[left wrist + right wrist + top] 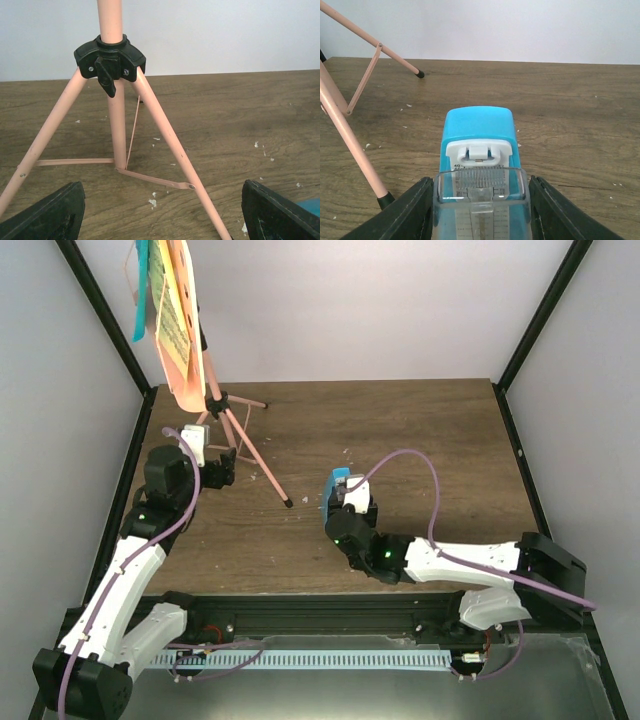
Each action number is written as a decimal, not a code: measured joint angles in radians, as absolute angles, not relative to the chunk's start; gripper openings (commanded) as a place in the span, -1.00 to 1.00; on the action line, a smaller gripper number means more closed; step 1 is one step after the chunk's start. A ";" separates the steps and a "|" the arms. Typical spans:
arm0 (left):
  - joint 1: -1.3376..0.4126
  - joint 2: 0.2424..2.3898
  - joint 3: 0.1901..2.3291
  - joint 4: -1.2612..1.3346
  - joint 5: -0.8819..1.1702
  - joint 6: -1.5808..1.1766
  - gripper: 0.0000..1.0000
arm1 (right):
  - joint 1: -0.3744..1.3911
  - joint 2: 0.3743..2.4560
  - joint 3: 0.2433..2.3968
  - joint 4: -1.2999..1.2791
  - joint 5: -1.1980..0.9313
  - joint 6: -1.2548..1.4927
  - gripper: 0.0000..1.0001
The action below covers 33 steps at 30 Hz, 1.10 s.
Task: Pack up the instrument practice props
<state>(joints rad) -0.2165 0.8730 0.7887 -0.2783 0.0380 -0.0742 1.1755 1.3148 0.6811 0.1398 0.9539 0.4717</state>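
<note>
The salmon-pink music stand [228, 425] stands at the back left on its tripod. Its desk [185, 365] carries yellow music sheets [173, 328] and a blue sheet [139, 295]. My left gripper [215, 468] is open just in front of the tripod. In the left wrist view the pole [117, 125] and hub [110, 59] rise ahead, and one leg [170, 140] runs down between my left gripper's [162, 217] fingers, touching neither. The blue metronome [337, 482] with its clear cover stands mid-table. My right gripper [480, 200] is shut on the metronome's [479, 130] sides.
Grey walls and black frame posts [105, 315] close in the wooden table [430, 460]. A stand leg's black foot [385, 200] rests just left of my right gripper's left finger. Another foot [288, 503] lies left of the metronome. White crumbs [152, 202] dot the wood.
</note>
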 measured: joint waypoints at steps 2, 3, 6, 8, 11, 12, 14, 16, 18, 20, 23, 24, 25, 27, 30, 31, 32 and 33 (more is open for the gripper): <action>-0.216 0.873 0.789 -0.278 0.038 -0.074 0.74 | 1.172 1.321 0.684 0.147 0.949 0.472 0.00; -0.216 0.873 0.789 -0.278 0.038 -0.074 0.74 | 1.170 1.324 0.686 0.147 0.946 0.472 -0.01; -0.216 0.873 0.789 -0.278 0.038 -0.074 0.74 | 1.166 1.328 0.686 0.157 0.941 0.472 0.00; -0.216 0.873 0.789 -0.278 0.038 -0.074 0.74 | 1.164 1.329 0.686 0.158 0.937 0.473 0.00; -0.216 0.873 0.789 -0.278 0.038 -0.074 0.74 | 1.161 1.329 0.686 0.159 0.933 0.476 0.00; -0.216 0.873 0.789 -0.278 0.038 -0.074 0.74 | 1.161 1.329 0.686 0.159 0.931 0.479 0.00; -0.216 0.873 0.789 -0.278 0.038 -0.074 0.74 | 1.160 1.329 0.686 0.160 0.930 0.482 0.01; -0.216 0.873 0.789 -0.278 0.038 -0.074 0.74 | 1.159 1.329 0.685 0.160 0.928 0.486 0.01; -0.216 0.873 0.789 -0.278 0.038 -0.074 0.74 | 1.159 1.329 0.685 0.161 0.926 0.488 0.02; -0.216 0.873 0.789 -0.278 0.038 -0.074 0.74 | 1.157 1.330 0.685 0.163 0.923 0.490 0.02; -0.216 0.873 0.789 -0.278 0.038 -0.074 0.74 | 1.154 1.331 0.685 0.166 0.918 0.492 0.06; -0.216 0.873 0.789 -0.278 0.038 -0.074 0.74 | 1.154 1.331 0.684 0.166 0.917 0.493 0.07; -0.216 0.873 0.789 -0.278 0.038 -0.074 0.74 | 1.154 1.331 0.683 0.167 0.912 0.497 0.08; -0.216 0.873 0.789 -0.278 0.038 -0.074 0.74 | 1.153 1.333 0.679 0.168 0.907 0.507 0.09; -0.216 0.873 0.789 -0.278 0.038 -0.074 0.74 | 1.153 1.337 0.677 0.168 0.904 0.514 0.11; -0.216 0.873 0.789 -0.278 0.037 -0.074 0.74 | 1.152 1.337 0.676 0.167 0.901 0.515 0.11; -0.216 0.873 0.789 -0.278 0.038 -0.074 0.74 | 1.152 1.338 0.675 0.166 0.900 0.516 0.12; -0.216 0.873 0.789 -0.278 0.038 -0.074 0.74 | 1.152 1.338 0.674 0.165 0.897 0.516 0.14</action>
